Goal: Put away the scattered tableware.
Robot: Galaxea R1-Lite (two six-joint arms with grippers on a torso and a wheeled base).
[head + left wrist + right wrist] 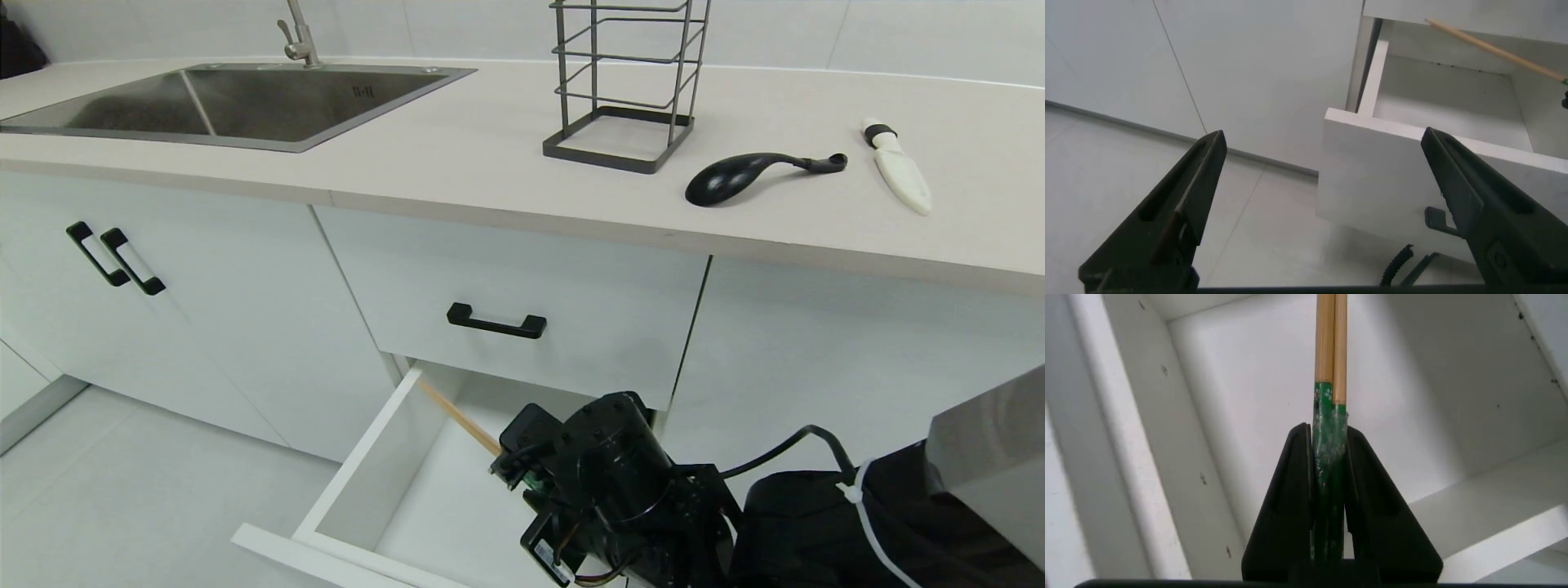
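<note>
Step in hand: stowing chopsticks.
- Right gripper (1329, 437): jaws pinching 2 chopsticks (1329, 343) by their green ends, over the open drawer (359, 482), tips pointing into it. Next move, likely: lower and release inside.
- Left gripper (1323, 137): outside the drawer front, jaws spread wide, holding nothing.
- Worktop (490, 147), above the drawer: black spoon (727, 178) and white knife (898, 167), not yet stowed.
</note>
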